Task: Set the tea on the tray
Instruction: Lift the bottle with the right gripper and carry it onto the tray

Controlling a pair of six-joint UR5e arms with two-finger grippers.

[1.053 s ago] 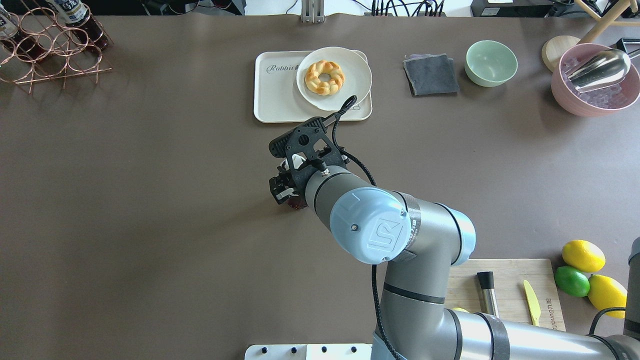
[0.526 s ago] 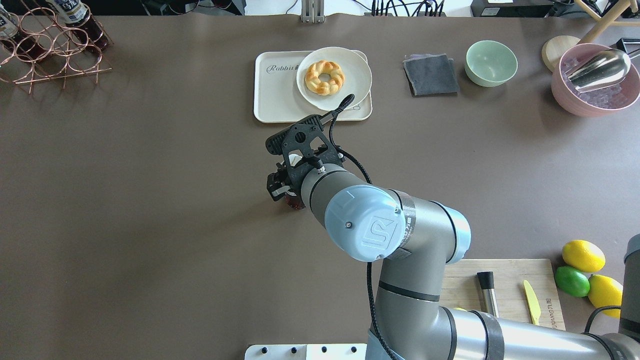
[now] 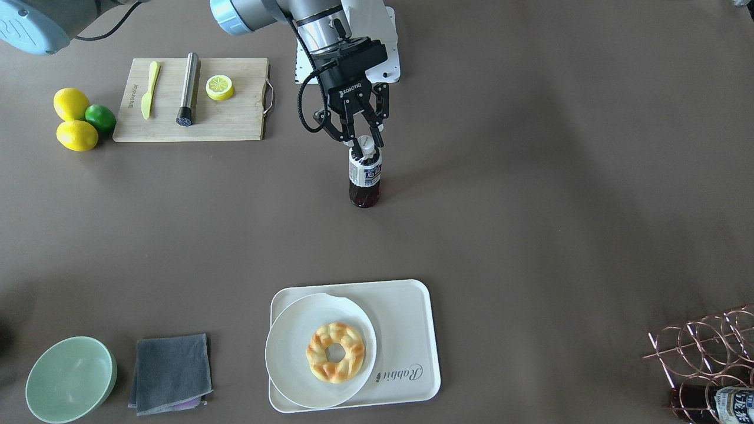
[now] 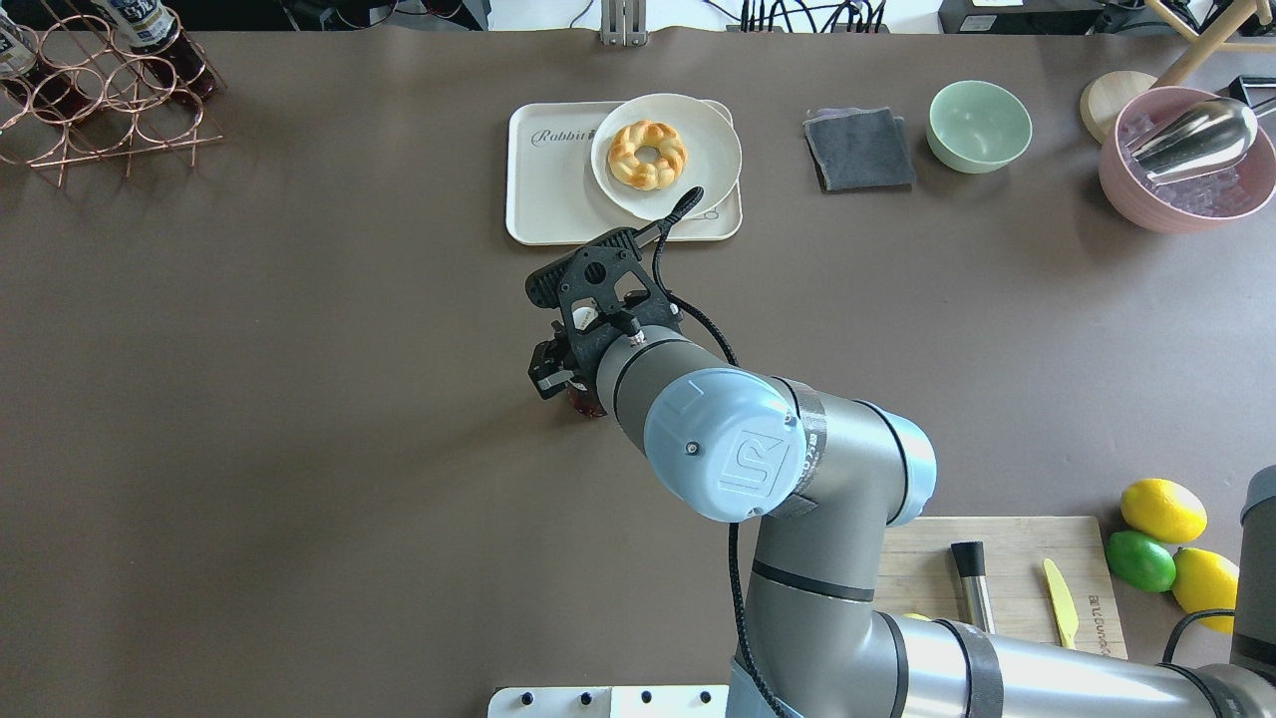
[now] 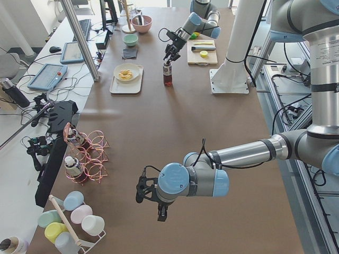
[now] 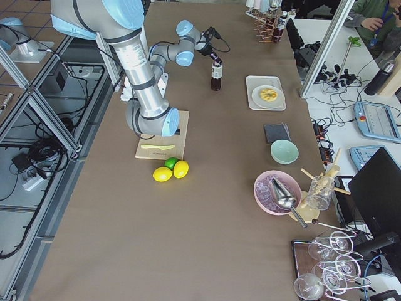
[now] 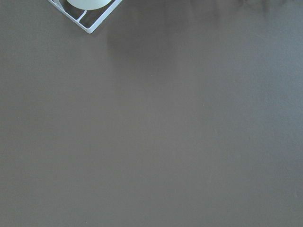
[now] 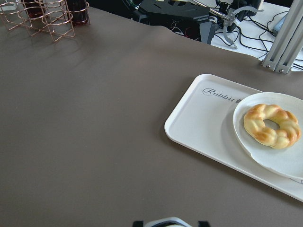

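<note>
The tea point(image 3: 364, 176) is a small bottle of dark liquid with a white cap, upright at mid-table. My right gripper point(image 3: 366, 143) comes down from above and is closing on its cap. In the overhead view the wrist hides most of the tea point(image 4: 588, 401). The cream tray point(image 3: 406, 330) with "Rabbit" lettering lies farther out from the robot, apart from the bottle; it also shows in the right wrist view point(image 8: 203, 118). My left gripper point(image 5: 151, 198) shows only in the exterior left view, low over bare table; it is open.
A round white plate point(image 3: 288, 353) with a braided donut point(image 3: 335, 352) covers half of the tray. A grey cloth point(image 3: 171, 373) and green bowl point(image 3: 69, 378) lie beside it. A cutting board point(image 3: 235, 118), lemons, and a copper rack point(image 3: 707, 347) sit at the edges.
My right gripper has closed further, and the tea still stands in the same place.
</note>
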